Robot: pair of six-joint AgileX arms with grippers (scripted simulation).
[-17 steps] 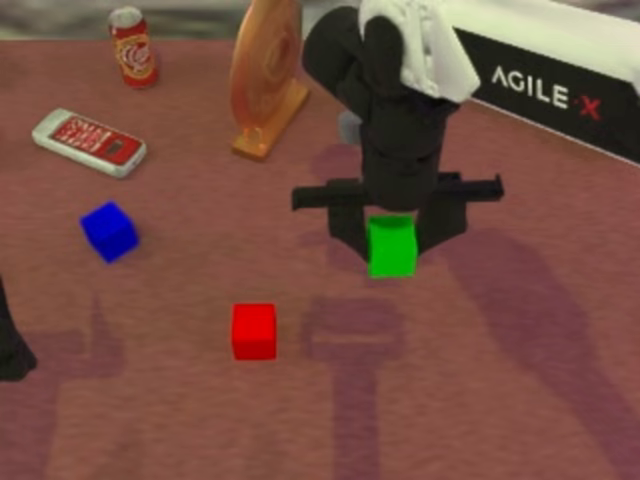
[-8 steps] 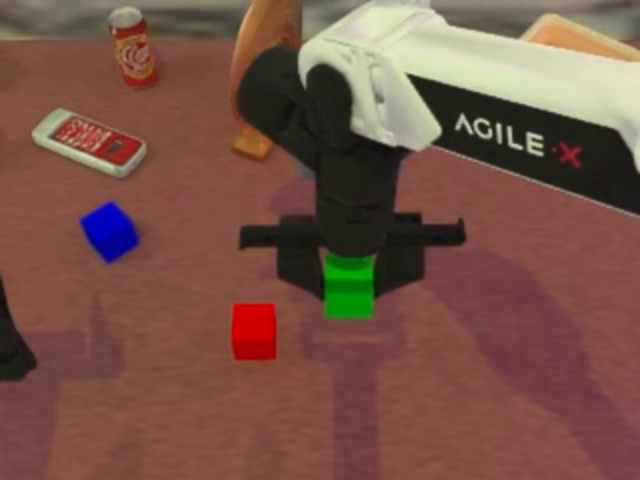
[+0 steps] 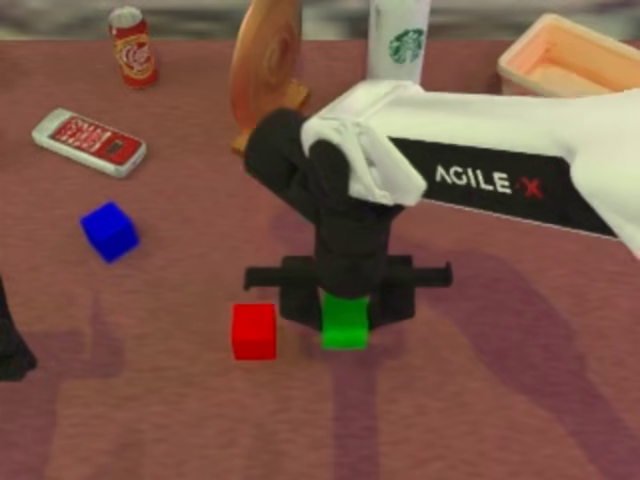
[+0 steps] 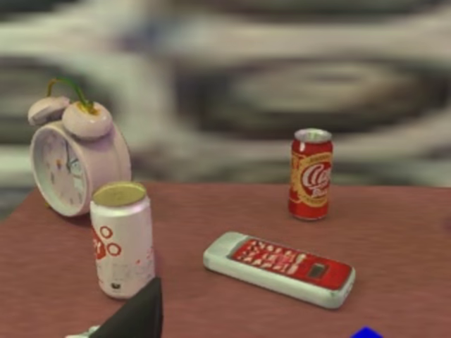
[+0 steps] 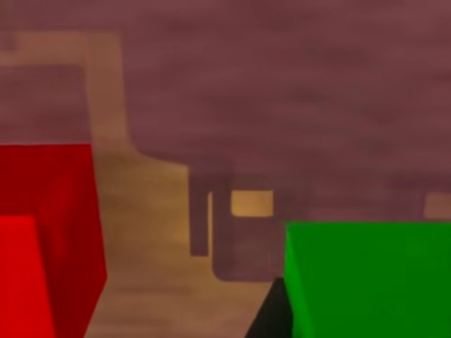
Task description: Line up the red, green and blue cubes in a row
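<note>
The right gripper (image 3: 345,322), clamped on the green cube (image 3: 344,324), sets it just right of the red cube (image 3: 254,331) near centre frame, forming a row. The blue cube (image 3: 109,231) waits at left; the left gripper, at the left edge, cannot be judged.

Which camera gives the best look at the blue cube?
The top view: the blue cube sits whole on the table's left side. The left wrist view catches only its corner at the frame edge; the right wrist view misses it.
</note>
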